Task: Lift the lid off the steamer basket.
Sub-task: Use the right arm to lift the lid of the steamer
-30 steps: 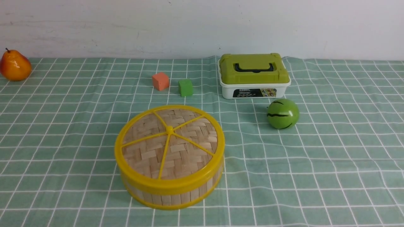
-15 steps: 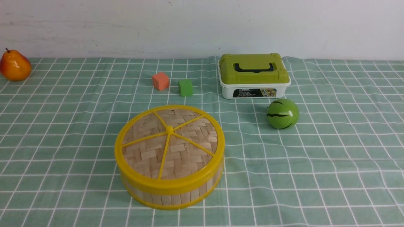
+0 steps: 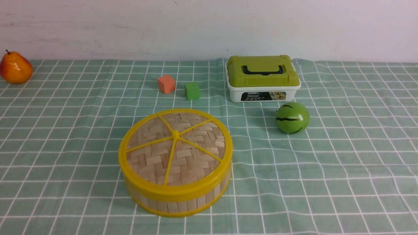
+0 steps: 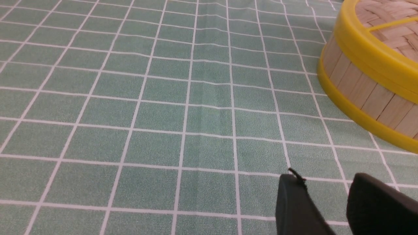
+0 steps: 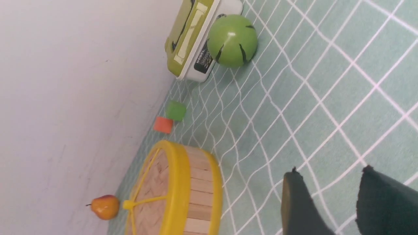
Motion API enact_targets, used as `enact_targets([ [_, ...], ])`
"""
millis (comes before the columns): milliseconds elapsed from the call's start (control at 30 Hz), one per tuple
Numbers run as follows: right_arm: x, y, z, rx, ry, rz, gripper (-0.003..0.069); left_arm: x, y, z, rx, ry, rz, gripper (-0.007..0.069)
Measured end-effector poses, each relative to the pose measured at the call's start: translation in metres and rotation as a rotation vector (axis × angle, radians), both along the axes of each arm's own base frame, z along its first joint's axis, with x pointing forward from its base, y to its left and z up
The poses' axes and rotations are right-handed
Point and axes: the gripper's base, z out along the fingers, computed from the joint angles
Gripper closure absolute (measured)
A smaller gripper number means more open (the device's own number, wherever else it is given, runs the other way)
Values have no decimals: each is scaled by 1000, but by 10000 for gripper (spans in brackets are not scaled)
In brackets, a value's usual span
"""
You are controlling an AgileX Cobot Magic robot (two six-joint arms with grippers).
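Note:
The lid (image 3: 175, 148), woven pale bamboo with a yellow rim and spokes, sits on the steamer basket (image 3: 176, 202) near the table's front centre. Neither arm shows in the front view. In the left wrist view my left gripper (image 4: 325, 178) is open and empty above the cloth, with the basket wall (image 4: 362, 91) and the lid's rim (image 4: 369, 55) a short way beyond it. In the right wrist view my right gripper (image 5: 329, 171) is open and empty over the cloth, apart from the basket (image 5: 199, 192) and its lid (image 5: 153, 186).
A white box with an olive-green top (image 3: 263, 78) stands at the back right, with a green striped ball (image 3: 292, 117) in front of it. An orange cube (image 3: 166, 84) and a green cube (image 3: 192, 90) lie behind the basket. A pear (image 3: 14, 68) sits far back left.

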Motion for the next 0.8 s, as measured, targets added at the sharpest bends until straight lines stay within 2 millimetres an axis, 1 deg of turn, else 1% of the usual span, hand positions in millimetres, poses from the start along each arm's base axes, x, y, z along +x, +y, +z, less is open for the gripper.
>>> enact_targets([
  [67,0,0,0,-15,-1,2,418,0,0,0,0,0,0,386],
  [167,0,0,3,-117,-27,25,418,0,0,0,0,0,0,386],
  [233,-2,1,20,-213,-85,53,421,0,0,0,0,0,0,386],
  [267,-4,1,34,-282,-119,70,430,0,0,0,0,0,0,386],
  [300,-5,2,43,-339,-131,89,440,0,0,0,0,0,0,386],
  [333,-5,2,64,-436,-146,117,468,0,0,0,0,0,0,386],
  [367,-5,3,67,-453,-137,131,481,0,0,0,0,0,0,386],
  [400,-1,4,91,-568,-120,183,526,0,0,0,0,0,0,386],
  [433,3,6,110,-661,-71,259,577,0,0,0,0,0,0,386],
  [467,4,6,114,-676,-64,271,586,0,0,0,0,0,0,386],
  [500,17,8,141,-794,5,398,648,0,0,0,0,0,0,386],
  [533,26,9,156,-836,32,459,664,0,0,0,0,0,0,386],
  [567,29,10,161,-867,41,495,669,0,0,0,0,0,0,386],
  [600,40,12,174,-914,80,597,676,0,0,0,0,0,0,386],
  [633,50,13,185,-937,97,664,678,0,0,0,0,0,0,386],
  [667,54,14,190,-944,100,687,678,0,0,0,0,0,0,386],
  [700,73,16,201,-954,117,764,675,0,0,0,0,0,0,386],
  [767,93,22,219,-974,100,844,666,0,0,0,0,0,0,386],
  [800,107,29,223,-980,107,907,664,0,0,0,0,0,0,386],
])
